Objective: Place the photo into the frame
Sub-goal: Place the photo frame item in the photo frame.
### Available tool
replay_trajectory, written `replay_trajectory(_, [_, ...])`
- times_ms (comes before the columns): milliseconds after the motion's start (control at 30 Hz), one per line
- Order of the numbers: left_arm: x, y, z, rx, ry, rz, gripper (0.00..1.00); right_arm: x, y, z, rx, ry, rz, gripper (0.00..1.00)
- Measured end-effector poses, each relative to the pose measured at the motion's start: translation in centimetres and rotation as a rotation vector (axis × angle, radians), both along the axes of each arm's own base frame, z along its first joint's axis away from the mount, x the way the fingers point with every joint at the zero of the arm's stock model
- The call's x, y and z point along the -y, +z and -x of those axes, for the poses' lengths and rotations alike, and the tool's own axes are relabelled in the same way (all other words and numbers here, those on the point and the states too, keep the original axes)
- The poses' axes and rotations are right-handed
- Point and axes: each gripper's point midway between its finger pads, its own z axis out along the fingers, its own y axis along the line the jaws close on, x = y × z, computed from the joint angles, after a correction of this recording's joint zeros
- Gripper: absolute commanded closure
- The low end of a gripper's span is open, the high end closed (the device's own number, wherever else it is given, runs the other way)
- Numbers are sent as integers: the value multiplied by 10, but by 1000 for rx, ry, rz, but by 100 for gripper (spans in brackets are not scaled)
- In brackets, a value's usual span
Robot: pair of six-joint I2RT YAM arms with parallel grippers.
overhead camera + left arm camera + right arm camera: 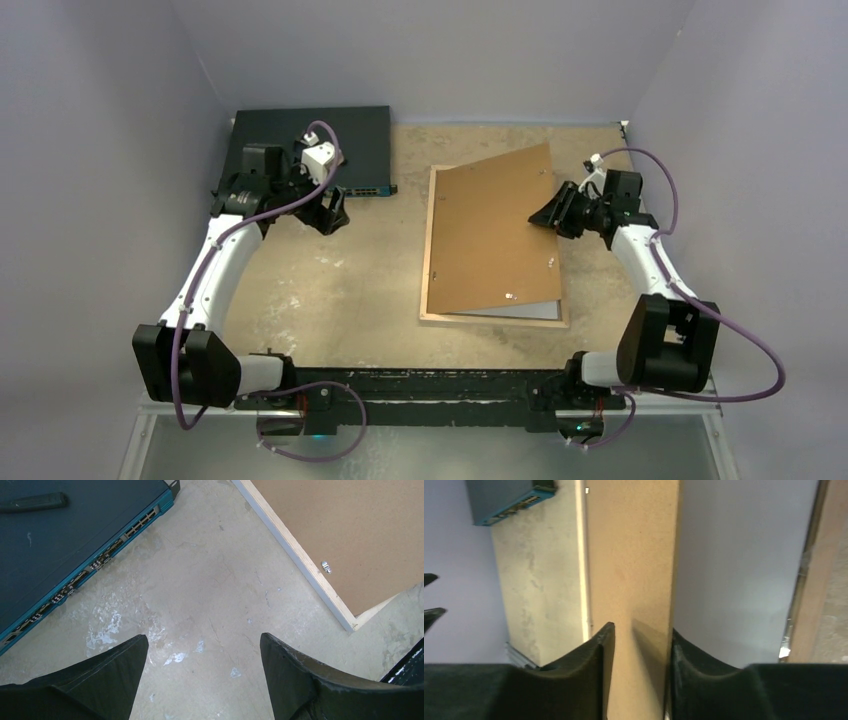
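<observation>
Looked mostly done: spotted what seemed the photo [530, 311], white back up, in the frame [302, 555] under the right tool [643, 632], itself part-open, loose round the skewed backing board's [490, 235] edge. Found left tool [204, 642] wide open, empty. Left to do: squaring and clipping that board.
</observation>
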Motion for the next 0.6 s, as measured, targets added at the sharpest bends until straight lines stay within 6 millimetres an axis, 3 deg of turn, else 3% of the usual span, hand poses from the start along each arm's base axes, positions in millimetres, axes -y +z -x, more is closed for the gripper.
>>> replay_trajectory(267, [1, 0, -1, 5, -2, 0, 18, 19, -23, -3, -39, -61, 138, 3])
replay_trajectory(600, [4, -1, 0, 2, -9, -3, 17, 23, -37, -3, -65, -98, 324, 1])
